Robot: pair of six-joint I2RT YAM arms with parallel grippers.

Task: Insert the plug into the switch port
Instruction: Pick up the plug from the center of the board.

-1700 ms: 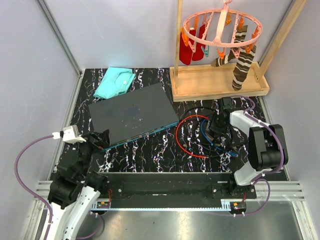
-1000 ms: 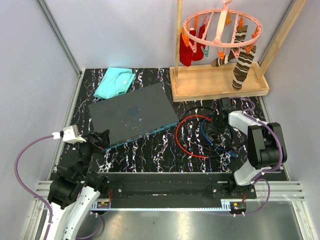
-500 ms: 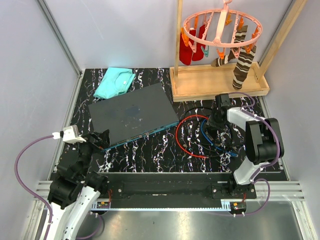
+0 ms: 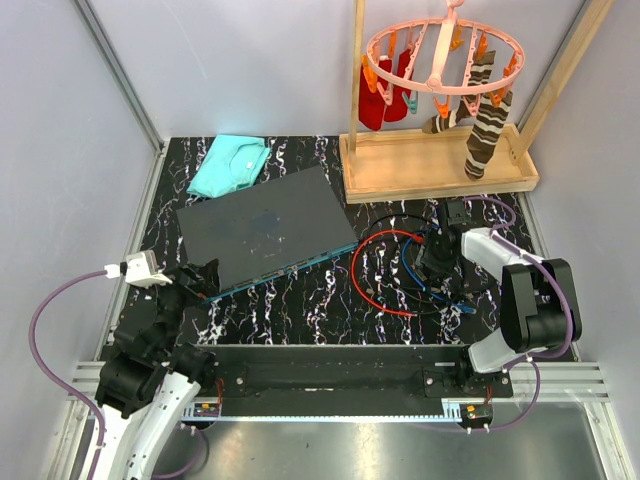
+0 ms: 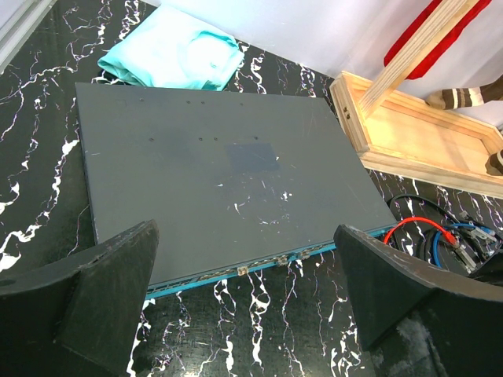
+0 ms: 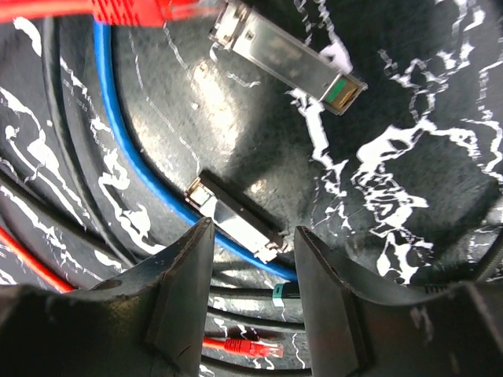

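Observation:
The switch (image 4: 265,228) is a flat dark grey box lying left of centre, its teal port edge (image 5: 267,263) facing the arms. My left gripper (image 4: 195,278) hovers open at the switch's near left corner; its fingers (image 5: 86,298) stand wide apart in front of the port edge, with nothing between them. My right gripper (image 4: 437,262) is low over a cable tangle, open. A silver plug (image 6: 232,217) lies slantwise on a blue cable (image 6: 118,149) just beyond its fingertips (image 6: 189,275), untouched. A second silver plug (image 6: 283,59) lies farther off.
Red cable (image 4: 370,290) and black cables loop on the marbled table around the right gripper. A red connector (image 6: 251,348) lies between the fingers, lower down. A folded teal cloth (image 4: 230,163) sits behind the switch. A wooden tray (image 4: 440,165) with a sock hanger stands at the back right.
The right gripper's jaws have spread wider. Its wrist swung left and then back right over the cables. The left arm and the switch have not moved.

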